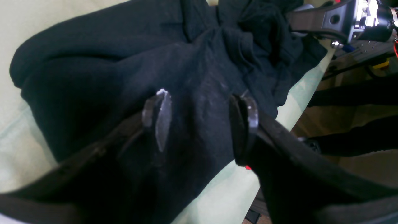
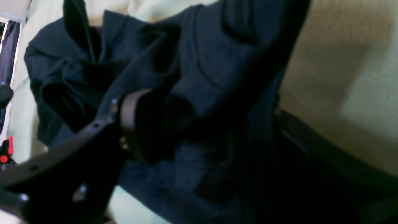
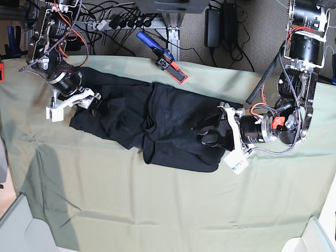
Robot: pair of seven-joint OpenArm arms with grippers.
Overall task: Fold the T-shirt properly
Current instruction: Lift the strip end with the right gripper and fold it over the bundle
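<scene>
Both arms black-bodied with silver joint rings, white camera blocks at the wrists, exposed red/orange and black wiring along the links. Left claw (image 1: 199, 119): black curved fingers with clear plastic tip pads (image 1: 163, 119), small silver screws on the mounts. Right claw (image 2: 199, 124): same black fingers with drilled holes along the edge, brownish inner pad, screw at finger base.

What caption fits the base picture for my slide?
Two robot arms reach into a crumpled black T-shirt from both ends on a green cloth.
</scene>
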